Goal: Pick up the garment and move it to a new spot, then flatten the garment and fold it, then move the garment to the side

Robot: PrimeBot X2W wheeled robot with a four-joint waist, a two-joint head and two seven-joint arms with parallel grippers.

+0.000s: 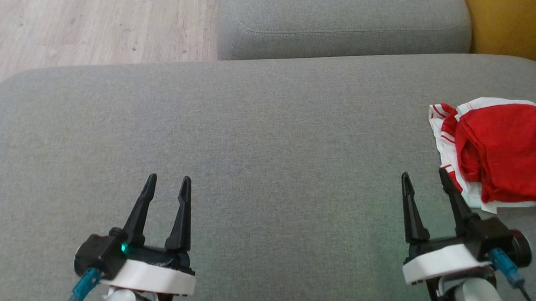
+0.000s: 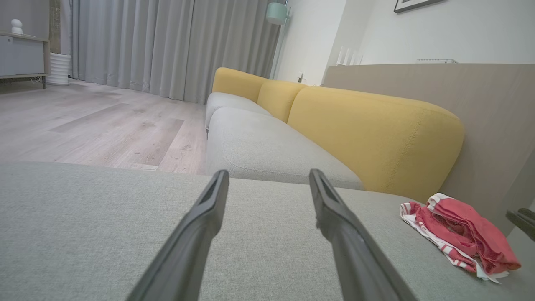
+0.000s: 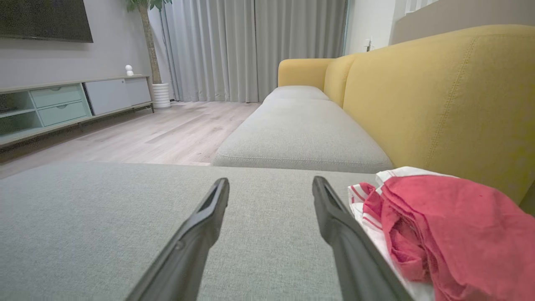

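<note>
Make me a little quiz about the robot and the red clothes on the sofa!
1. True or false: the left gripper is holding the red and white garment.
2. Which is nearer the garment? A: left gripper. B: right gripper.
3. Fill in: over the grey cushion, both grippers are ____.
Key: 1 false; 2 B; 3 open.
</note>
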